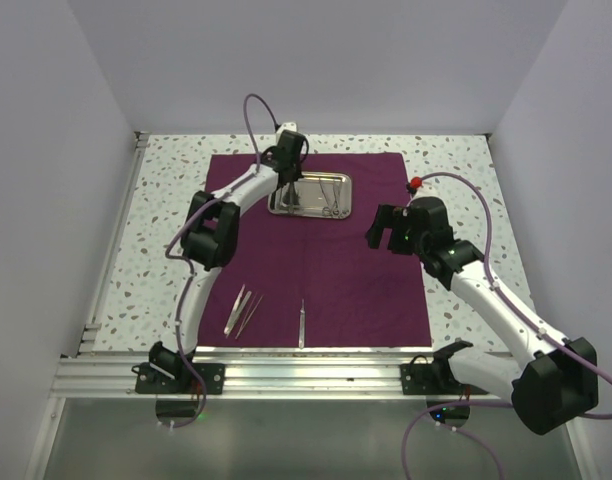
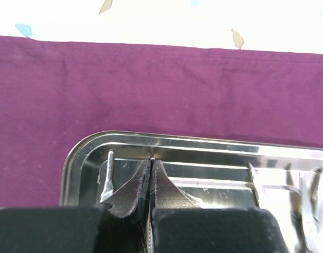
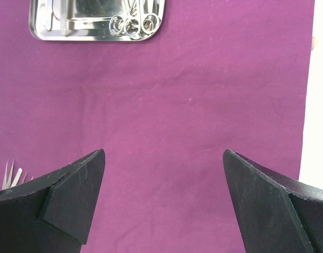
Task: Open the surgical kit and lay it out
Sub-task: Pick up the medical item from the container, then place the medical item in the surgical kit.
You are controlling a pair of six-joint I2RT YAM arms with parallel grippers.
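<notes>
the jaws of the left gripper (image 2: pixel 151 174) are pressed together inside the left end of the steel tray (image 2: pixel 79 155), pinching a thin sliver of steel (image 2: pixel 152 157); which instrument it is cannot be told. the right gripper (image 3: pixel 164 200) hangs with its jaws spread wide above bare cloth (image 1: pixel 326 270). the maroon cloth lies unfolded flat on the speckled table (image 1: pixel 166 190), the tray near its far edge with ring-handled scissors (image 3: pixel 132 23) inside. tweezers (image 1: pixel 236 310) and another slim tool (image 1: pixel 301 322) rest near the cloth's near edge.
</notes>
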